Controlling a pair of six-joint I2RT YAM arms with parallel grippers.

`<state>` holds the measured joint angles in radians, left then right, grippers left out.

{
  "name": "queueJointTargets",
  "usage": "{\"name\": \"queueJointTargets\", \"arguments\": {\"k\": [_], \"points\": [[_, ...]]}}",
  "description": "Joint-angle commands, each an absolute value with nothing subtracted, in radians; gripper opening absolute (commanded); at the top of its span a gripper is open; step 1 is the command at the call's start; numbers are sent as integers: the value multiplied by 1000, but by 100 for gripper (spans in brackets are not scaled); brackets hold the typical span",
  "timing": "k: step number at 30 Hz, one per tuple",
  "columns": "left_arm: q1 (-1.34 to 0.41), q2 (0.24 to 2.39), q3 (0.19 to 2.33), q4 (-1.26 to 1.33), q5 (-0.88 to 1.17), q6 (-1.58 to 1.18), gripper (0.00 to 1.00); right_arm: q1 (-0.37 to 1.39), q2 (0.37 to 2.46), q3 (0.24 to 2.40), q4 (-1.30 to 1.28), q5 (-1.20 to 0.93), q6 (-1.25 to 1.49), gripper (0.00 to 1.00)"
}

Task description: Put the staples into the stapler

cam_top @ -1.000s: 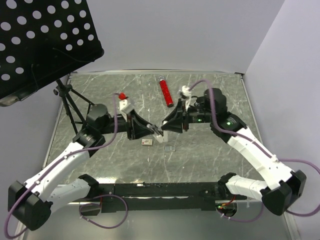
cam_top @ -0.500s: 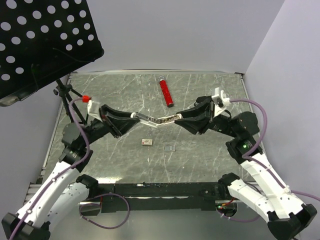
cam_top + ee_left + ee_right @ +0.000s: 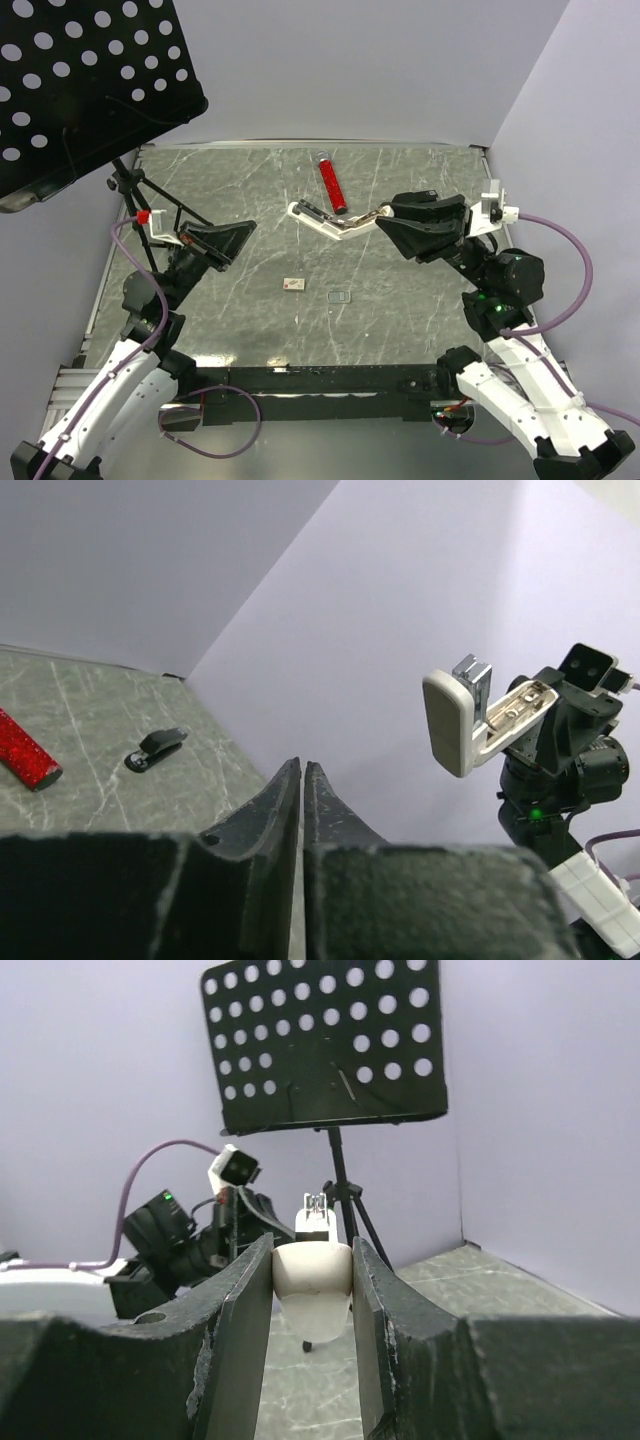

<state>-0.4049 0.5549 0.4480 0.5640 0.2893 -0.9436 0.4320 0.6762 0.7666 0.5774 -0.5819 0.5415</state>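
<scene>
Right pincer (image 3: pixel 386 213): stands partly open and clamps the stapler (image 3: pixel 320 217) by one rounded cream end, with a finger on either side. Holds it raised clear of the table (image 3: pixel 420 175).

Stapler: juts out from the tips of the right pincer toward the left pincer. Hangs unfolded in a shallow V, with the cream cover swung away from the metal channel.

Left pincer (image 3: pixel 240 229): sits closed, fingers pressed almost together with only a hairline gap, and grips nothing. Points toward the right pincer and stays well apart from the free end of the stapler.

Staples (image 3: pixel 340 296): lie flat on the table, below the gap between the two pincers and nearer the arm bases than either. Touch neither pincer.

Beige box piece (image 3: pixel 293 285), red mark on top: lies near the staples, on the left pincer's side, not touching them.

Red tube (image 3: pixel 331 185): lies on the table beyond the free end of the stapler, on the far side of both pincers.

Small black object (image 3: pixel 155 750): shows whole only in the left wrist view, on the table ahead of the left pincer and past the red tube. Cannot be identified.

Music stand (image 3: pixel 80 80), black and perforated: rises behind the left pincer, at the far left corner.
</scene>
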Motion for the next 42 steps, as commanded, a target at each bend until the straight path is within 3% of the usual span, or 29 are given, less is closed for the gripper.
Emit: {"name": "queueJointTargets", "arguments": {"k": [1,2,3,9,12,15,18,21,28,33,37,42], "points": [[-410,561,524,504,284,-849,16,431,727,830,548,-662,471,0],[-410,568,579,465,297,-757,20,431,745,841,514,-678,448,0],[-410,577,609,389,313,-712,33,430,755,865,479,-692,424,0],[-410,712,846,134,560,-356,73,428,816,936,273,-847,266,0],[-410,814,945,3,734,-184,86,428,844,956,227,-928,223,0],[-413,919,1014,-100,883,-77,90,426,871,982,173,-1009,181,0],[-462,989,1061,-153,908,26,93,428,893,999,141,-1064,147,0],[-579,1047,1089,-186,876,122,93,428,903,1008,127,-1101,135,0],[-627,1118,1112,-144,949,137,83,426,927,1019,100,-1155,114,0],[-653,1141,1114,-121,937,117,71,428,933,1017,92,-1151,103,0],[-676,1158,1114,-121,908,100,50,426,937,1019,98,-1147,106,0],[-696,1164,1104,-111,871,71,44,428,943,1015,97,-1143,104,0]]}}
